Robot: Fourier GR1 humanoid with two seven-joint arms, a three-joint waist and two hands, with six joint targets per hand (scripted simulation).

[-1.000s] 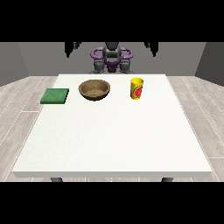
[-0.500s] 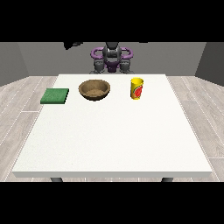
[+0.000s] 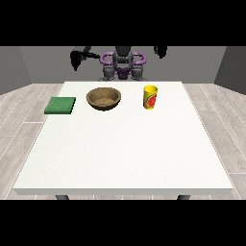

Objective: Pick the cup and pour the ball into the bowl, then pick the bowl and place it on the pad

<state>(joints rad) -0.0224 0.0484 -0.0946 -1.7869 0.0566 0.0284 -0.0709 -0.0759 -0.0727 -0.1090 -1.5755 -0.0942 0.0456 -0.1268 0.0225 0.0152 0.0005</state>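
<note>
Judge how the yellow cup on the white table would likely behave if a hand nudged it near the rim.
The yellow cup stands upright and is taller than it is wide, so a nudge near the rim would probably tip it rather than slide it. Once on its side on the flat table, its round wall would likely let it roll. It looks rigid, not floppy.

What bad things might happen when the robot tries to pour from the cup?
The cup is tall and narrow, so a hand nudging it might tip it. It stands apart from the bowl, so the ball may miss or bounce out. Later, the bowl could land off the small pad by the table's edge.
</note>
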